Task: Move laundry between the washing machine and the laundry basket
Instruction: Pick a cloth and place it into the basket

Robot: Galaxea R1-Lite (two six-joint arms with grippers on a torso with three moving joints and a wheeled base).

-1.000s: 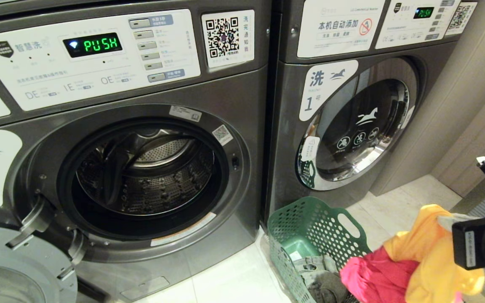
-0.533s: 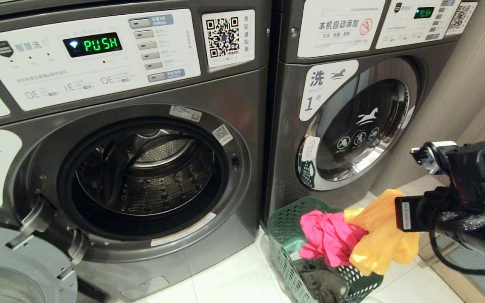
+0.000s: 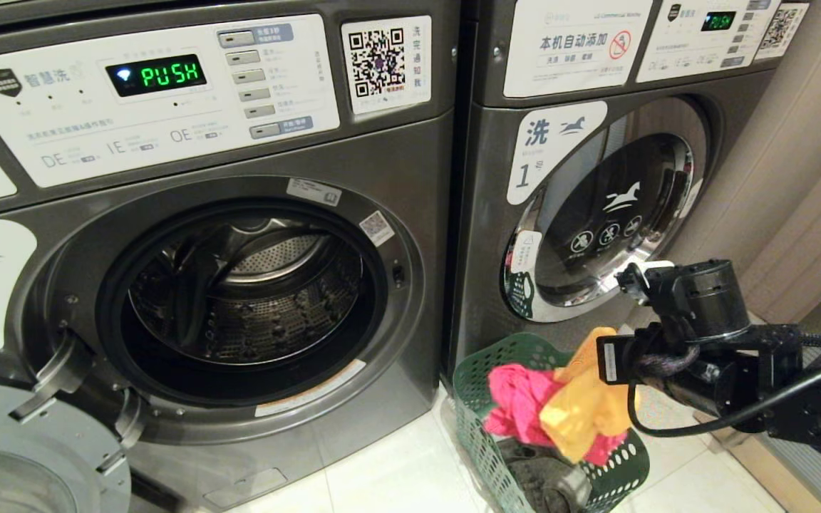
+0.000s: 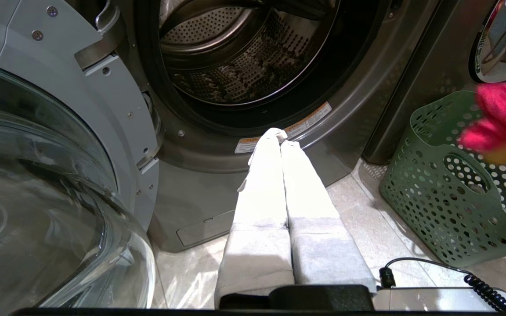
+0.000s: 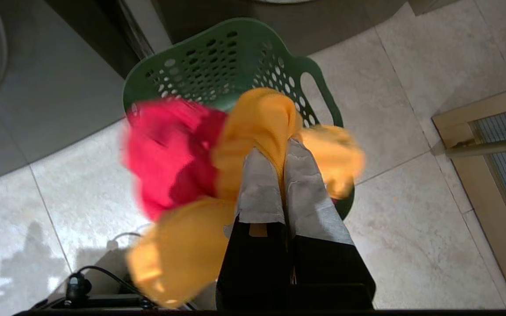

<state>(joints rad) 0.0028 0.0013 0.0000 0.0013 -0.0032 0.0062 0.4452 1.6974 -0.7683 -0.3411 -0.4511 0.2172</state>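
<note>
Above the green laundry basket (image 3: 483, 399), at five o'clock from washer 2's empty drum (image 3: 246, 299), the right end effector (image 5: 279, 151) clamps yellow-orange (image 3: 585, 410) and magenta garments (image 3: 517, 399); loading remains ahead.

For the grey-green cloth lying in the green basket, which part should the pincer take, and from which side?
Likely from above, through the laundry basket's open top, pinching a raised fold of the grey-green garment. It lies crumpled at the bottom, the walls block side access, and the red and yellow cloths hang over it.

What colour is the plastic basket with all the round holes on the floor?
The perforated plastic laundry basket is green, and it shows best in the left wrist view.
</note>
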